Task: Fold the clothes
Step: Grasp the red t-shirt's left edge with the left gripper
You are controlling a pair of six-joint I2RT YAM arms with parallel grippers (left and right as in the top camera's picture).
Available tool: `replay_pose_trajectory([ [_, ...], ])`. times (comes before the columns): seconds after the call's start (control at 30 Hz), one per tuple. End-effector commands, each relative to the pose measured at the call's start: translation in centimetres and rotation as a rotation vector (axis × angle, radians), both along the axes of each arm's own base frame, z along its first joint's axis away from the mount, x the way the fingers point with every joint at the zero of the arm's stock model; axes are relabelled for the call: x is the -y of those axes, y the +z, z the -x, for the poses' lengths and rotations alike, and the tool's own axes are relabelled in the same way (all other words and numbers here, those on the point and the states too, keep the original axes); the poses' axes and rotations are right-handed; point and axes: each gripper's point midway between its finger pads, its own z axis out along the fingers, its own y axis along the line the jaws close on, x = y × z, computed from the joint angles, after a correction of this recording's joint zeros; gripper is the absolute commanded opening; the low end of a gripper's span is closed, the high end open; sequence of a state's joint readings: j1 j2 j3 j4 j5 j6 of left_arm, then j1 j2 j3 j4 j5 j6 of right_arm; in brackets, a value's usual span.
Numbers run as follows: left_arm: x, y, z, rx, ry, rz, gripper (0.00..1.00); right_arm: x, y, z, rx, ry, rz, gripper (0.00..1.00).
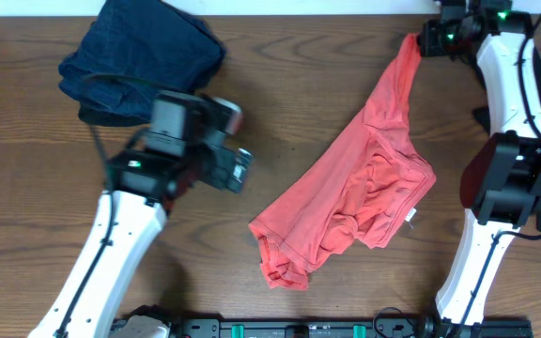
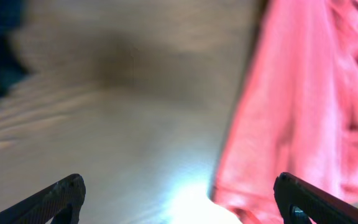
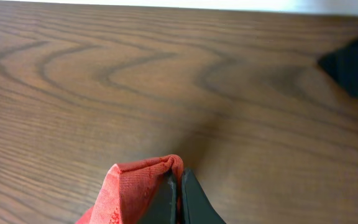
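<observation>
Right gripper (image 3: 178, 190) clamped on the coral-red T-shirt (image 1: 346, 197) corner near the table (image 1: 289, 84) far edge; left gripper (image 2: 179, 198) spread wide above bare wood beside the shirt.

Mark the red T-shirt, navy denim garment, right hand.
red T-shirt (image 1: 346, 199), overhead, crumpled middle
navy denim garment (image 1: 144, 54), overhead, centre of pile
right hand (image 3: 179, 182), right wrist view, between fingertips shut on T-shirt edge

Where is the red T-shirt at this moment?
In the overhead view the T-shirt lies right of centre on the table, one corner pinched by the right gripper at the far edge.
</observation>
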State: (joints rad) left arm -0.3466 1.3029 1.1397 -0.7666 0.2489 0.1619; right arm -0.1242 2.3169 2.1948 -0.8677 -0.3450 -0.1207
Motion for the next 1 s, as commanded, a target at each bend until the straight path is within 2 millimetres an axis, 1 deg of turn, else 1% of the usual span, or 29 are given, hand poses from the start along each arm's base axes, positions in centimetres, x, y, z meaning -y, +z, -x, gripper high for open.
replay_pose_trajectory([
  [0.0, 2.6, -0.6, 2.2, -0.046, -0.123, -0.018, 0.98, 0.1, 0.4, 0.1, 0.003, 0.004, -0.029, 0.01],
  [0.07, 3.8, -1.4, 4.0, -0.104, -0.182, -0.026, 0.98, 0.2, 0.4, 0.2, -0.002, 0.005, -0.028, 0.01],
  [0.17, 6.3, -2.3, 6.5, -0.179, -0.284, 0.0, 0.98, 0.3, 0.2, 0.5, -0.014, 0.003, -0.029, 0.01],
  [0.27, 8.5, -3.6, 8.1, -0.218, -0.37, -0.023, 0.98, 0.2, 0.0, 0.7, -0.027, 0.003, -0.031, 0.01],
  [0.33, 9.7, -4.8, 9.2, -0.251, -0.421, -0.046, 0.98, 0.2, 0.0, 0.8, -0.03, 0.003, -0.032, 0.01],
  [0.37, 10.3, -5.7, 9.9, -0.278, -0.447, -0.066, 0.98, 0.2, 0.0, 0.8, -0.033, 0.003, -0.032, 0.01],
  [0.43, 10.6, -6.9, 10.7, -0.317, -0.47, -0.102, 0.99, 0.2, -0.1, 1.0, -0.04, 0.003, -0.033, 0.01],
  [0.53, 10.5, -8.9, 11.5, -0.378, -0.485, -0.165, 0.95, 0.2, -0.2, 1.2, -0.051, 0.003, -0.034, 0.01],
  [0.67, 10.9, -10.4, 11.8, -0.418, -0.49, -0.186, 0.95, 0.2, -0.3, 1.3, -0.054, 0.003, -0.034, 0.01],
  [0.8, 11.8, -12.0, 11.9, -0.435, -0.504, -0.2, 0.93, 0.2, -0.3, 1.3, -0.055, 0.003, -0.034, 0.01],
  [0.87, 12.1, -12.8, 11.9, -0.446, -0.498, -0.205, 0.89, 0.2, -0.3, 1.3, -0.055, 0.003, -0.034, 0.01],
  [0.9, 12.3, -13.2, 11.9, -0.45, -0.496, -0.209, 0.84, 0.2, -0.3, 1.3, -0.055, 0.002, -0.034, 0.01],
  [0.97, 12.3, -14.0, 11.7, -0.462, -0.475, -0.218, 0.72, 0.3, -0.3, 1.3, -0.056, -0.001, -0.029, 0.01],
])
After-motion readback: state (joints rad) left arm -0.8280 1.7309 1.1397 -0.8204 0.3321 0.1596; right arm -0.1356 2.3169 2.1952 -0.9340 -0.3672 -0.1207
